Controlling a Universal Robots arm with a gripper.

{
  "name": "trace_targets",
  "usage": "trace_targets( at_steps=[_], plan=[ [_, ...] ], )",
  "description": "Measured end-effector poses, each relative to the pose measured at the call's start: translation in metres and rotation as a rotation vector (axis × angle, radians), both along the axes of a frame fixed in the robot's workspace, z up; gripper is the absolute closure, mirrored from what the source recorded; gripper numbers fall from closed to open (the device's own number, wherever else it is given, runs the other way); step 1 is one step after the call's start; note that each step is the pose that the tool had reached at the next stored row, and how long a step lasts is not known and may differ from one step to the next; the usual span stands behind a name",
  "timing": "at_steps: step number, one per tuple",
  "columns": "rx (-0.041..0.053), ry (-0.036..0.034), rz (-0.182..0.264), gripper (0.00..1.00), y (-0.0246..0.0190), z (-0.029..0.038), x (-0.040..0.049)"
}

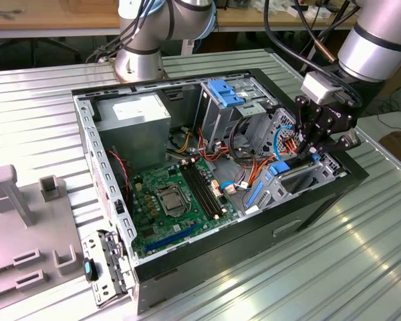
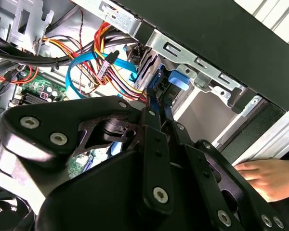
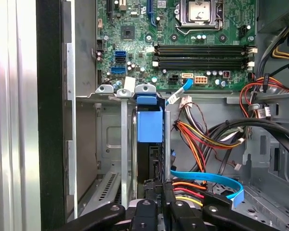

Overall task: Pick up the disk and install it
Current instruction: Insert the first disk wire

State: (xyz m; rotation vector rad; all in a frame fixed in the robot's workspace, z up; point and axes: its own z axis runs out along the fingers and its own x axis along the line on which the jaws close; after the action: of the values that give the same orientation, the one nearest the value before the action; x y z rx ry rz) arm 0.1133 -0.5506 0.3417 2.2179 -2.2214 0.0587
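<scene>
One disk (image 3: 150, 126), on edge, long axis apparently down into its bay, pinched by one gripper (image 3: 156, 192).

In the second wrist view we see our black gripper (image 2: 159, 108) reaching into a computer case (image 2: 221, 33), fingers closed on the blue-framed disk (image 2: 176, 79) beside coloured cables (image 2: 106, 62). A person's hand (image 2: 269, 178) rests nearby.

Open computer case (image 1: 321, 200) on ribbed metal table (image 1: 361, 267); green motherboard (image 1: 174, 207), grey power supply (image 1: 134, 124) inside.
</scene>
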Motion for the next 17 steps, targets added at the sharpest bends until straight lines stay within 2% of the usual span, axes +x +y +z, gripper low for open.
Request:
trace_targets(
  at_steps=[17],
  plan=[
    [0.0021, 0.0, 0.0, 0.83, -0.0003, -0.0021, 0.0]
  ],
)
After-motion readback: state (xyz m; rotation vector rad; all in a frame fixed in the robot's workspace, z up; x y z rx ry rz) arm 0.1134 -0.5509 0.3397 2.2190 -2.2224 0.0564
